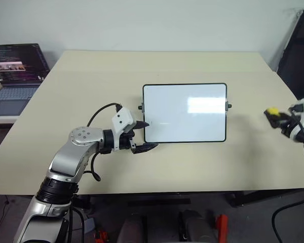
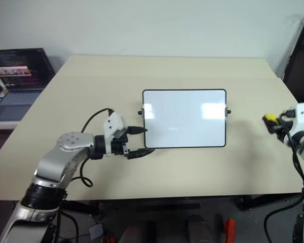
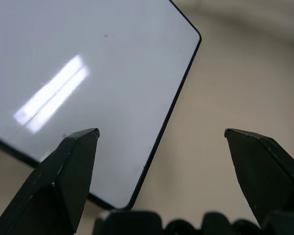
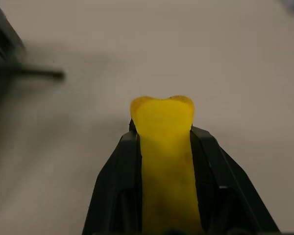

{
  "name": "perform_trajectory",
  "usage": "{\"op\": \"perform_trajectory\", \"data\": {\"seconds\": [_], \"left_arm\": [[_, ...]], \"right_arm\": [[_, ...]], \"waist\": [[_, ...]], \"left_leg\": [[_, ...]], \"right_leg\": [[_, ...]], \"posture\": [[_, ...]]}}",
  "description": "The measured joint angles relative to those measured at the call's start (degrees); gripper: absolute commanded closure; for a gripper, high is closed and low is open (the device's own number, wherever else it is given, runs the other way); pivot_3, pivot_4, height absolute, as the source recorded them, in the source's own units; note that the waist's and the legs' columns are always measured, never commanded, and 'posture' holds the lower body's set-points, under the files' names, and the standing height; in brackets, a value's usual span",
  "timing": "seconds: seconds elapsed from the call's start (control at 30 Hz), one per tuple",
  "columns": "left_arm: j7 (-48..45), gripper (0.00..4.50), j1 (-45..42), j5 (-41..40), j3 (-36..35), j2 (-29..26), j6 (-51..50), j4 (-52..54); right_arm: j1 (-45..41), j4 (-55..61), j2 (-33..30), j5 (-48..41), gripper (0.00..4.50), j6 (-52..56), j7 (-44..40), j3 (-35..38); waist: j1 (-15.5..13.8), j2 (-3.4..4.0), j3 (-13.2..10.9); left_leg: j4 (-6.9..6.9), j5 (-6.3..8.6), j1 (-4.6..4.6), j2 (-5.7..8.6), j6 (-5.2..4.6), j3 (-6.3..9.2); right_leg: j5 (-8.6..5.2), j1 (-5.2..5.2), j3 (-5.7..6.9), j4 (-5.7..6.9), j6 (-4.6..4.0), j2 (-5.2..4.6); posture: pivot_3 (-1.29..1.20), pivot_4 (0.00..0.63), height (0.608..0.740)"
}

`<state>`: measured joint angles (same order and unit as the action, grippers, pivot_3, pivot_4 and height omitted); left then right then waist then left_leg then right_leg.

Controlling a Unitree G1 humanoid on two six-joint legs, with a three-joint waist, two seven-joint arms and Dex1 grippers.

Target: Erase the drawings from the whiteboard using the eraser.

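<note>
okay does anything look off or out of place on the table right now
Nothing looks spilled or damaged. The whiteboard stands square on the table, its face looking clean apart from glare. The one oddity: the eraser is pinched in the right gripper well off to the board's side.

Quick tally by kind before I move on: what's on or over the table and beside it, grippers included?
Whiteboards: 1, whiteboard, wiped clean
Erasers: 1, yellow eraser, clamped in the right gripper
Grippers: 2, left gripper open at the board's near left corner, right gripper off to the board's right
Laptops: 1, laptop, open on the side table
Total: 5
</note>
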<state>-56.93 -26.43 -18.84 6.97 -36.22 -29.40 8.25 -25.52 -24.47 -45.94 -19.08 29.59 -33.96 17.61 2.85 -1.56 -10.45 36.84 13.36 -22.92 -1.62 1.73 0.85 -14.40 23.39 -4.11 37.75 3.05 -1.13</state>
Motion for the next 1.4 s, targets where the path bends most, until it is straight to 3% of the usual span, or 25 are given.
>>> {"op": "perform_trajectory", "data": {"seconds": [0.27,0.63,0.8,0.93,1.07,1.4], "left_arm": [[0.05,0.00,-0.03,0.00,-0.02,-0.34,-0.05,0.05],[1.34,0.00,2.41,-0.09,-0.88,-1.20,-0.54,0.97],[11.51,0.00,2.83,-0.10,-9.69,2.33,0.50,-0.12],[23.95,0.00,1.63,2.46,-17.39,6.80,5.15,-7.69],[30.99,0.00,2.11,5.93,-17.33,12.29,9.43,-15.67],[42.69,0.00,1.14,14.76,-11.76,22.10,22.76,-29.10]], "right_arm": [[-7.54,-13.91,-0.13,4.65,3.51,-4.27,-2.13,-3.71],[-10.92,-20.48,0.96,6.63,0.01,-6.79,-2.25,-4.29],[-7.16,-9.74,1.87,5.68,0.01,-10.35,-2.33,-2.76],[-4.18,-0.29,9.99,2.06,0.01,-12.59,1.64,0.46],[-0.60,-3.10,16.54,2.25,0.01,-16.70,6.41,1.00],[1.15,-4.65,20.77,2.65,0.01,-22.38,9.26,0.42]], "waist": [[0.78,0.05,-0.02],[0.48,0.05,-0.03],[0.47,0.07,-0.03],[0.48,-0.03,0.05],[-0.61,-0.03,0.03],[-0.85,-0.04,0.04]], "left_leg": [[0.02,0.00,0.02,0.00,0.00,0.02],[0.01,0.00,0.01,0.00,0.01,0.03],[0.02,0.00,0.02,-0.02,0.01,0.07],[0.04,0.01,0.16,-0.04,0.02,0.18],[0.10,0.01,-0.04,0.10,0.04,0.14],[0.07,0.02,0.03,0.08,0.06,0.10]], "right_leg": [[0.00,-0.01,0.01,0.01,0.03,0.03],[-0.01,-0.02,0.02,-0.01,0.04,0.02],[-0.01,-0.02,0.03,0.02,0.05,0.02],[0.00,-0.20,0.10,0.04,0.05,0.06],[0.09,-0.11,0.10,-0.05,0.17,-0.11],[0.13,-0.12,0.05,-0.05,0.20,-0.06]], "posture": [[0.00,0.150,0.740],[0.00,0.150,0.740],[0.00,0.150,0.740],[0.00,0.150,0.740],[0.00,0.150,0.740],[0.00,0.150,0.740]]}}
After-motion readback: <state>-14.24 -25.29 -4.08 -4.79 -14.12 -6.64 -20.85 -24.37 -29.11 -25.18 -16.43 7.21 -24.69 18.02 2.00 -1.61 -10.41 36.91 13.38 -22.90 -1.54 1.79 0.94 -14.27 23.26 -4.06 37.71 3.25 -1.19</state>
